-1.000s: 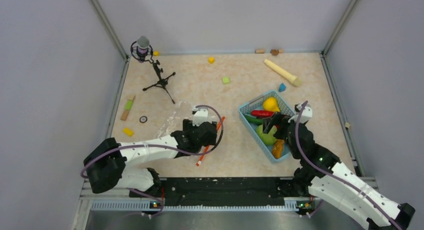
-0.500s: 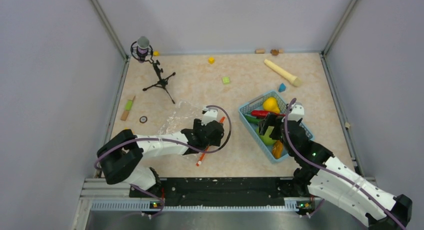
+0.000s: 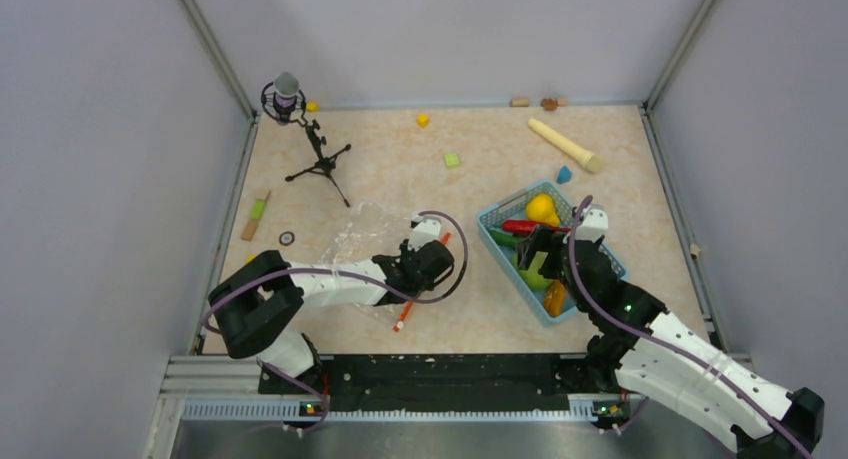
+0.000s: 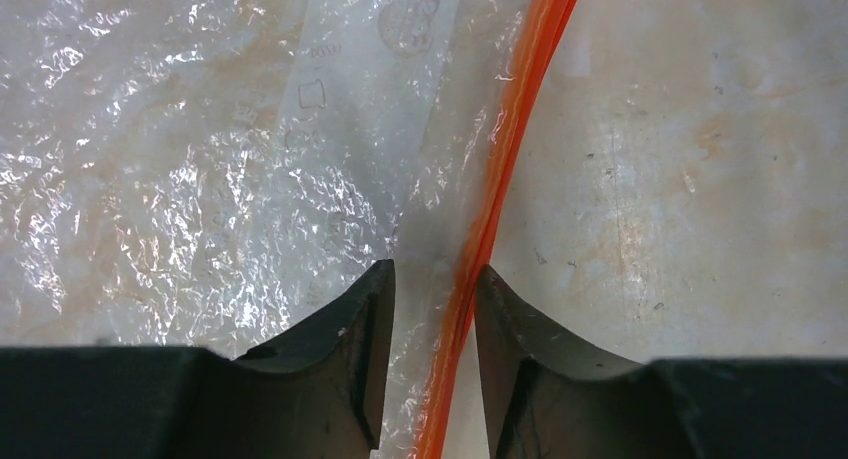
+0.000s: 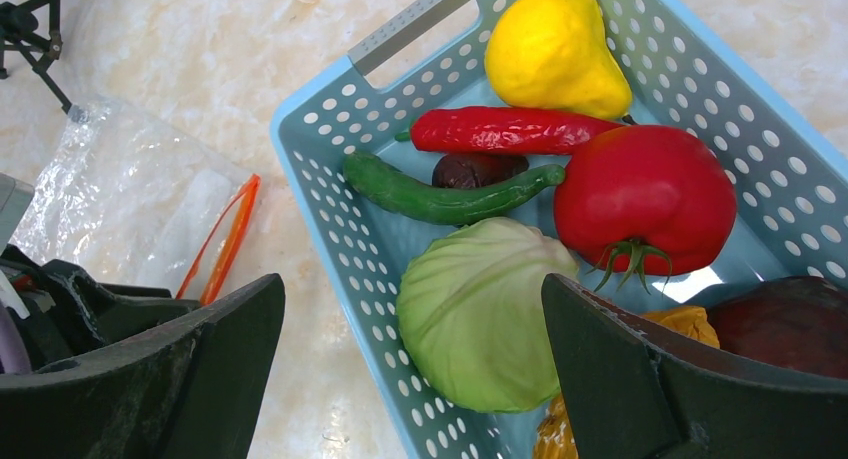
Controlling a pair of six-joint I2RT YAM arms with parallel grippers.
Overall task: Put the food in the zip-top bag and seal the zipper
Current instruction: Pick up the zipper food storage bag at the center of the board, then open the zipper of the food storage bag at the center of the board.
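- The zip-top bag lies flat and empty on the table, left of centre, with its mouth towards the basket.
- The zipper runs as an orange-red strip along that mouth. No slider tab shows in the left wrist view.
- The left gripper sits low over the mouth with its fingers only narrowly parted. The strip and a band of clear film lie between them, and the strip touches the right-hand finger; no firm pinch shows.
- The food is all in the light-blue basket, just right of the bag; none is bagged yet.
- The right gripper hangs above the basket with its fingers spread wide and holding nothing. A pale green cabbage-like piece lies between them.
- The step in hand looks like opening the mouth. To do it well, the left gripper should catch one lip only, lift it clear of the other, and hold it steady.
- The right should pick a small, firm piece first, since the round pieces may slip.
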